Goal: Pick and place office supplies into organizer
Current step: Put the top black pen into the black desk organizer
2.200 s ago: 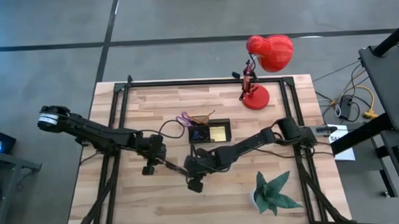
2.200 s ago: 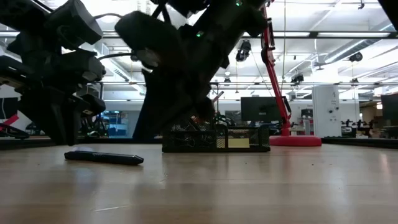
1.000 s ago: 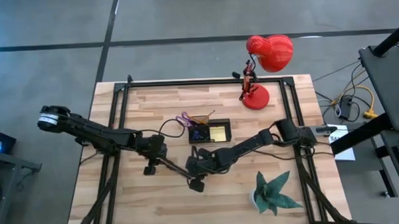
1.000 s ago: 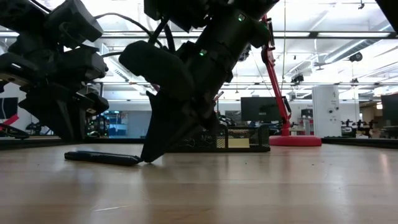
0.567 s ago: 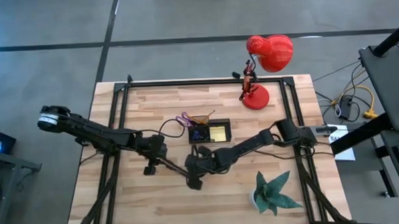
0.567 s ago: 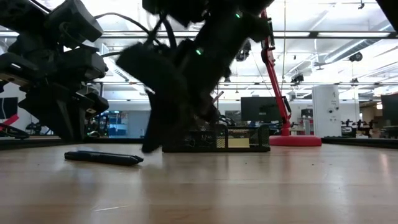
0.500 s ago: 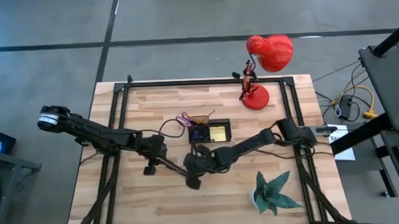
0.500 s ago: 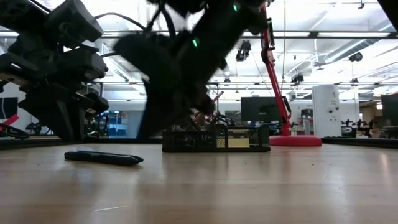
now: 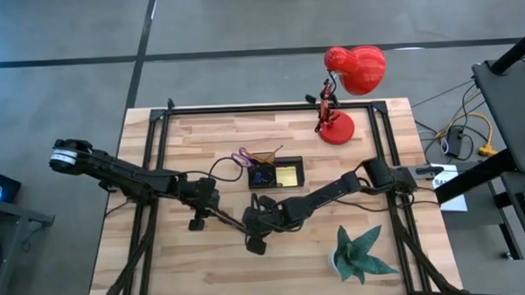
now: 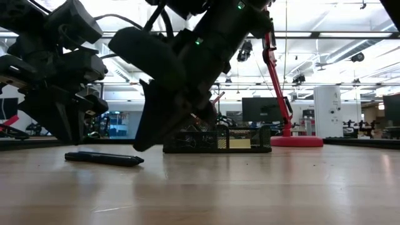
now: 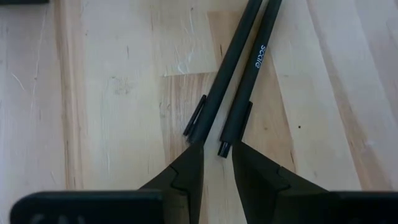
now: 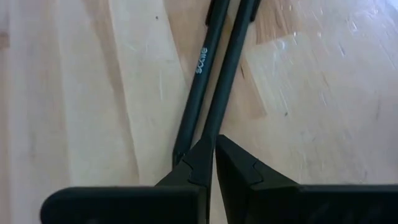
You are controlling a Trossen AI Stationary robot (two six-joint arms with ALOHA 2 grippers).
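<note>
Black right gripper pressed shut, tilted above two pens, left gripper slightly spread, mid-tabletop, office beyond.

Around my two pens the bare surface lies open toward the near edge. My left gripper and right gripper crowd either end of them. Beyond the pens the organizer stands in the way; the plant stands off to the right.
</note>
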